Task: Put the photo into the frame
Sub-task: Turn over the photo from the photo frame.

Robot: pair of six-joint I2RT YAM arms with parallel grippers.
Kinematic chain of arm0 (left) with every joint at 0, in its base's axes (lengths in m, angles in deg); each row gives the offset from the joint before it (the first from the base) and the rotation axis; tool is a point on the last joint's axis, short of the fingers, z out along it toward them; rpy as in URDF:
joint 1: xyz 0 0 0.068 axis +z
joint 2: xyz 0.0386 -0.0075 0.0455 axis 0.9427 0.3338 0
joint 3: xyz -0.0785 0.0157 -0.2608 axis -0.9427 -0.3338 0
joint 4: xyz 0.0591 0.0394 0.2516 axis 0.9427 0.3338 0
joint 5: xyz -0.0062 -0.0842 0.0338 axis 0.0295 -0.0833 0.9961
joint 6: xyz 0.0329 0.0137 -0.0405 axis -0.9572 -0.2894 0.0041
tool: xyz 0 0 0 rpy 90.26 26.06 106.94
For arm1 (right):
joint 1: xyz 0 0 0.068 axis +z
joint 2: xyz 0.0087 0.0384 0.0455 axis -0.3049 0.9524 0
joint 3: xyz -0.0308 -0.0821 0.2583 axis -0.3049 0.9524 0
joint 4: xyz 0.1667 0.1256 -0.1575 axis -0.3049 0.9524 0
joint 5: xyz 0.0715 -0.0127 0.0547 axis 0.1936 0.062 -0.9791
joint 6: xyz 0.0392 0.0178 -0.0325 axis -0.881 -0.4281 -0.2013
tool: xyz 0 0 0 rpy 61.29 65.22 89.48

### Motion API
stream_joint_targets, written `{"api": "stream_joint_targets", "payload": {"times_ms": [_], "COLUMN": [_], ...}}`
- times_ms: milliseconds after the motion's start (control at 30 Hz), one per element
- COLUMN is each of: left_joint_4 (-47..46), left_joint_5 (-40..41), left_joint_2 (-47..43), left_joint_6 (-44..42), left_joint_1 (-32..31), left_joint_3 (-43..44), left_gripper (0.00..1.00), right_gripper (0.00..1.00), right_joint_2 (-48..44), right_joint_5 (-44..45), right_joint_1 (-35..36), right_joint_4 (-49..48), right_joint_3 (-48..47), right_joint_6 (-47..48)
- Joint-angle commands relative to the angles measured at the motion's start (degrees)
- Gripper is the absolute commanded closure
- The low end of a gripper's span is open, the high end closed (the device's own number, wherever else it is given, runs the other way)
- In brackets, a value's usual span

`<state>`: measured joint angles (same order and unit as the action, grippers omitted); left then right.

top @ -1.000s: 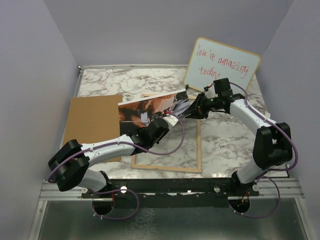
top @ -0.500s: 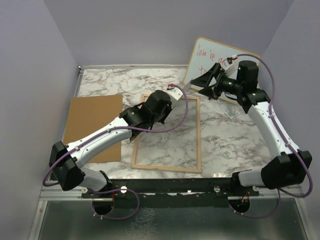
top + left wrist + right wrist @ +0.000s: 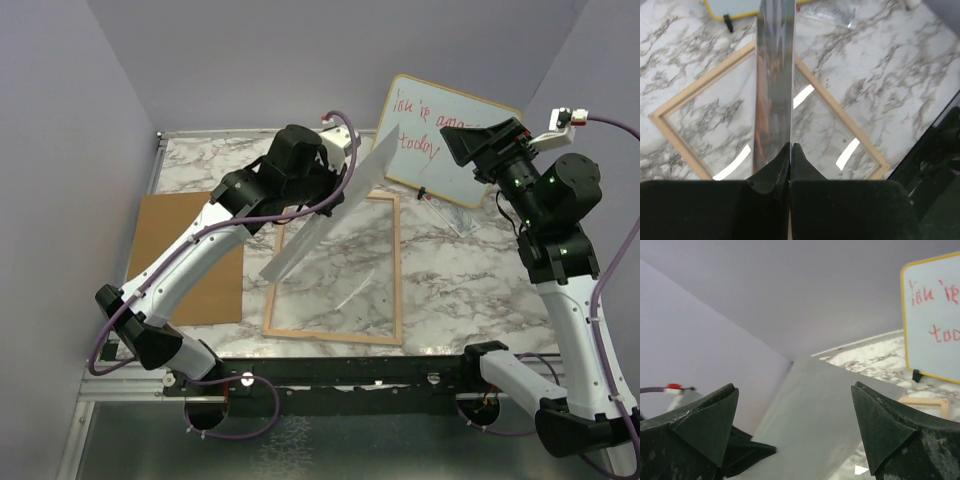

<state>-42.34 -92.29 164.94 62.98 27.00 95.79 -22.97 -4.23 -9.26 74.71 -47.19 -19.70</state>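
A plain brown backing board point(image 3: 185, 250) is lying flat on the left of the marbled desk point(image 3: 450, 280). Just right of it, the left arm is reaching up and away from its base. Its end effector point(image 3: 790, 150) is pressing its fingers together on the near edge of the photo point(image 3: 310, 235). The photo is hanging in the air, steeply tilted, with its pale back facing the overhead camera and its glossy face showing as a narrow strip in the left wrist view. It is slanting over the far left part of the frame point(image 3: 330, 333), apart from it. The frame is lying flat mid-desk, light wood rails up, marble showing through its pane. At the far right, a whiteboard point(image 3: 450, 135) with red writing is leaning upright. In front of it, the right end effector point(image 3: 792, 405) is hovering high, fingers spread wide, gripping nothing.
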Motion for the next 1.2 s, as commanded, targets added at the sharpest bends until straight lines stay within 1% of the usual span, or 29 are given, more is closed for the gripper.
{"api": "stream_joint_targets", "payload": {"times_ms": [0,67,133,233,333,367,467,533,667,800,1000,1033,1167], "left_joint_4": [4.1,3.9,3.7,1.5,-1.4,-3.0,-12.8,-18.1,-24.2,-28.5,-31.3,-33.3,-48.9], "left_joint_5": [-8.6,-9.7,-9.0,-7.5,-5.7,-5.3,-5.6,-7.4,-6.2,-9.1,-8.0,-8.2,-11.2], "left_joint_2": [3.6,4.6,5.2,5.1,3.8,3.1,-0.2,-1.0,-2.9,-2.7,-4.3,-4.9,-6.4], "left_joint_6": [9.4,13.5,17.5,23.1,25.9,26.7,28.7,30.4,32.1,34.6,37.1,38.2,47.2], "left_joint_1": [0.2,0.3,0.3,0.8,2.8,4.6,9.4,13.2,17.0,20.6,22.1,22.1,22.1], "left_joint_3": [10.3,12.2,13.1,10.4,1.9,-1.7,-15.1,-22.0,-28.9,-34.0,-39.9,-41.6,-50.9], "left_gripper": [1.0,1.0,1.0,1.0,1.0,1.0,1.0,1.0,1.0,1.0,1.0,1.0,1.0], "right_gripper": [0.0,0.0,0.01,0.02,0.03,0.03,0.04,0.05,0.07,0.08,0.1,0.11,0.16], "right_joint_2": [1.9,2.1,2.4,3.0,4.0,4.3,4.8,5.0,5.9,7.2,9.9,10.6,13.4], "right_joint_5": [7.8,9.8,11.3,12.0,14.1,14.4,13.9,12.9,9.3,8.9,8.3,7.5,3.7], "right_joint_1": [-0.2,-0.2,-0.2,-0.2,-0.2,-0.2,-0.2,-0.2,-0.2,-0.2,-0.2,-0.1,-0.2], "right_joint_4": [6.4,8.9,11.3,13.8,16.9,18.2,18.8,18.1,17.4,17.2,16.1,15.6,11.6], "right_joint_3": [2.7,3.2,3.8,5.5,7.2,8.2,11.1,13.2,15.7,19.2,26.5,27.9,32.8], "right_joint_6": [-1.0,-2.8,-3.8,-4.7,-5.4,-5.6,-6.1,-6.4,-6.8,-7.1,-6.8,-6.8,-6.7]}}
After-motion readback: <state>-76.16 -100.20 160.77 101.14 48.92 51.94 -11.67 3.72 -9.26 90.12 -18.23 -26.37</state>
